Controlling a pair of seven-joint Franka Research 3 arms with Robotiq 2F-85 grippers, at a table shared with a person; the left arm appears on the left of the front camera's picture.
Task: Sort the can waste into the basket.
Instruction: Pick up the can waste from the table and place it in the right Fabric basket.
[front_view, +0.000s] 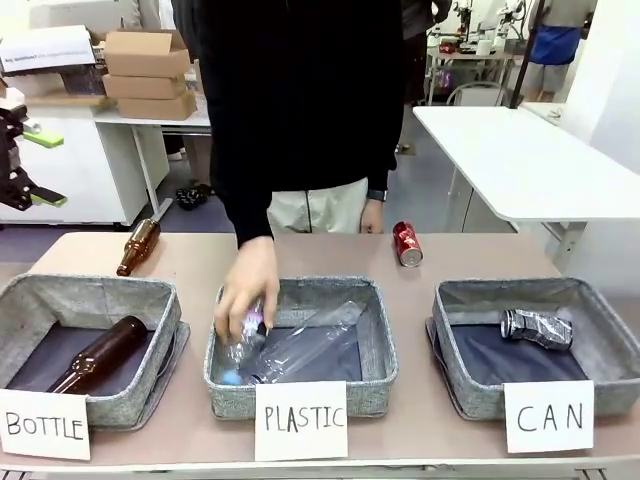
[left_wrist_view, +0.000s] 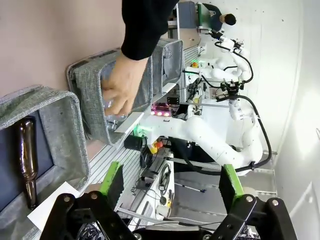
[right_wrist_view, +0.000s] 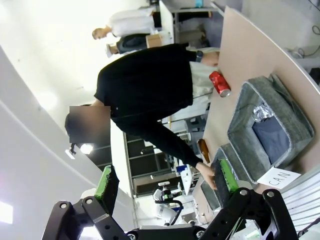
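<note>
A red can lies on its side on the table behind the baskets; the right wrist view shows the red can too. A dented silvery can lies inside the grey basket signed "CAN", at the right. The right wrist view looks down on that basket and dented can from high up. My left gripper hangs open at the far left, off the table. In its own view the left gripper holds nothing. My right gripper is open and empty, well above the table.
A person's hand reaches into the middle "PLASTIC" basket, on clear plastic bottles. The "BOTTLE" basket at the left holds a brown bottle. Another brown bottle lies on the table behind it.
</note>
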